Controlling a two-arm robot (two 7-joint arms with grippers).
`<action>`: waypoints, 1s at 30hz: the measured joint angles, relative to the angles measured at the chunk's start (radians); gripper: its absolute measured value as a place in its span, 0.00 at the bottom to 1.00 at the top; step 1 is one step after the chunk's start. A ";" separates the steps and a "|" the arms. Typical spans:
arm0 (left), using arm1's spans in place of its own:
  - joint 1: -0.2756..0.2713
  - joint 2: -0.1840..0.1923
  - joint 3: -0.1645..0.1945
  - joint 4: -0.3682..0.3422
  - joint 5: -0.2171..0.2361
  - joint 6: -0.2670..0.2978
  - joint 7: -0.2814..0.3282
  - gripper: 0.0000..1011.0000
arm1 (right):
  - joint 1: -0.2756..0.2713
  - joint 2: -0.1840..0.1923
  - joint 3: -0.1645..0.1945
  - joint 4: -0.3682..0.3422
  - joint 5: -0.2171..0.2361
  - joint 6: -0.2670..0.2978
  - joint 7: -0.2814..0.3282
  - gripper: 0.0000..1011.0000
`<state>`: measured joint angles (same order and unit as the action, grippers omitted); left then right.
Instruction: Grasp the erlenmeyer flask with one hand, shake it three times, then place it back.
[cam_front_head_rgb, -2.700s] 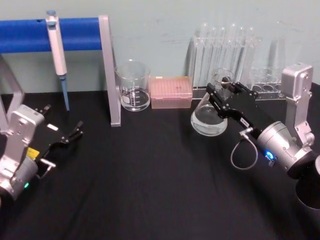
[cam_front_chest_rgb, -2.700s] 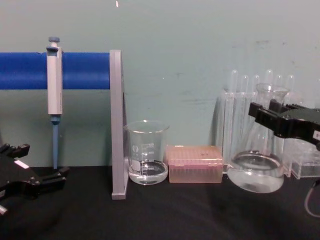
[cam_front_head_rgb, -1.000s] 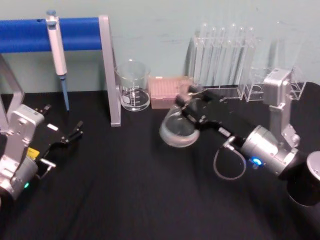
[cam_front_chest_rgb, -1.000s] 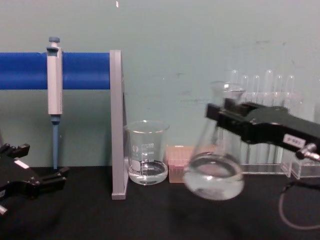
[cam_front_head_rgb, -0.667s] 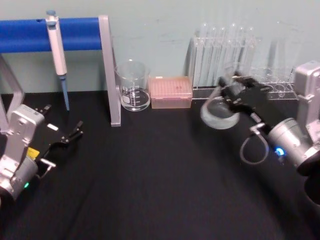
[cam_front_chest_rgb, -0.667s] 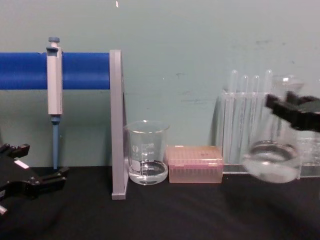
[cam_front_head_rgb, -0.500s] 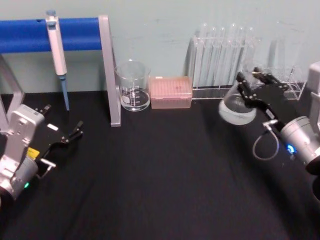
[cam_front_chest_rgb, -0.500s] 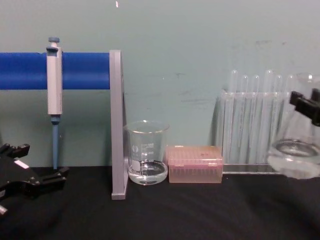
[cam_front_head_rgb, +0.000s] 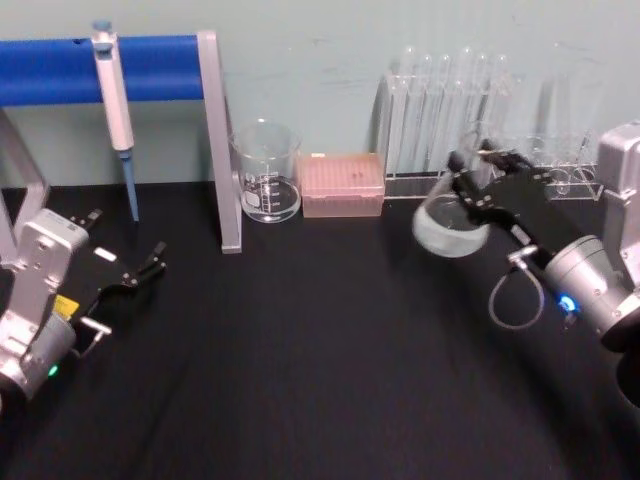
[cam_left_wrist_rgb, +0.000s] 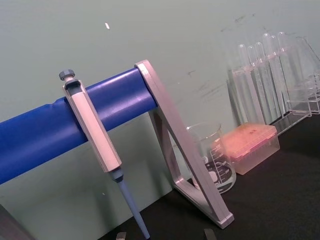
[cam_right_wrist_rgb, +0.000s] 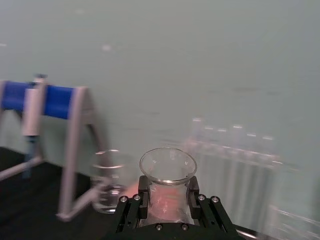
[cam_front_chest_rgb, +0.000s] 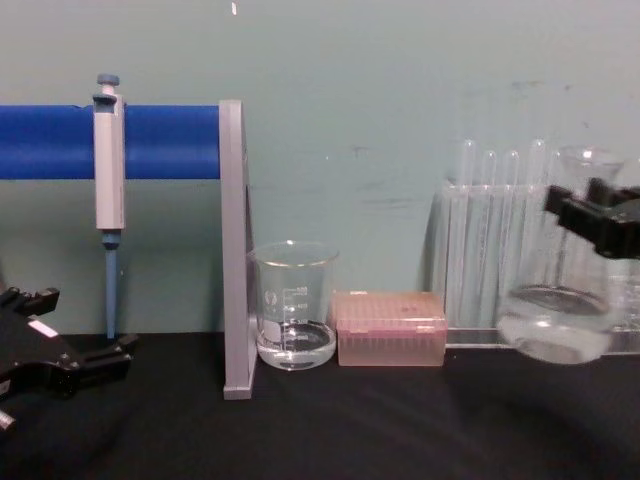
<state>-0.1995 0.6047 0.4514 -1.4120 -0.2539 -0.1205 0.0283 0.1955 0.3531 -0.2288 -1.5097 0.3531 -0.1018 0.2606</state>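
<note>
Flask (cam_front_head_rgb: 450, 225) hangs off the table (cam_front_head_rgb: 300, 350) on your R side, just in front of the tube rack (cam_front_head_rgb: 440, 110). R gripper (cam_front_head_rgb: 478, 172) pinches its neck. L gripper (cam_front_head_rgb: 128, 235) sits parked far L, fingers apart.

This is a laboratory bench. A pipette (cam_front_head_rgb: 113, 95) hangs on a blue-barred stand (cam_front_head_rgb: 215, 140). Beside it are a graduated glass beaker (cam_front_head_rgb: 267, 172) holding a little clear liquid and a pink box (cam_front_head_rgb: 342, 184). Tall test tubes (cam_front_head_rgb: 445, 105) stand in a clear rack (cam_front_head_rgb: 400, 183) near a flask (cam_front_head_rgb: 447, 222). The table (cam_front_head_rgb: 300, 350) is black and the wall (cam_front_head_rgb: 300, 40) is plain pale green.
</note>
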 joint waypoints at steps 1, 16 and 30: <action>0.000 0.000 0.000 0.000 0.000 0.000 0.000 0.99 | 0.003 -0.001 -0.008 0.000 0.005 0.000 0.027 0.45; 0.000 0.000 0.000 0.000 0.000 0.000 0.000 0.99 | 0.056 0.014 -0.154 0.004 0.083 0.002 0.308 0.45; 0.000 0.000 0.000 0.000 0.000 0.000 0.000 0.99 | 0.081 0.027 -0.199 0.017 0.114 -0.005 0.326 0.44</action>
<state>-0.1995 0.6047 0.4514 -1.4120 -0.2539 -0.1205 0.0283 0.2763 0.3804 -0.4275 -1.4931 0.4675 -0.1065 0.5871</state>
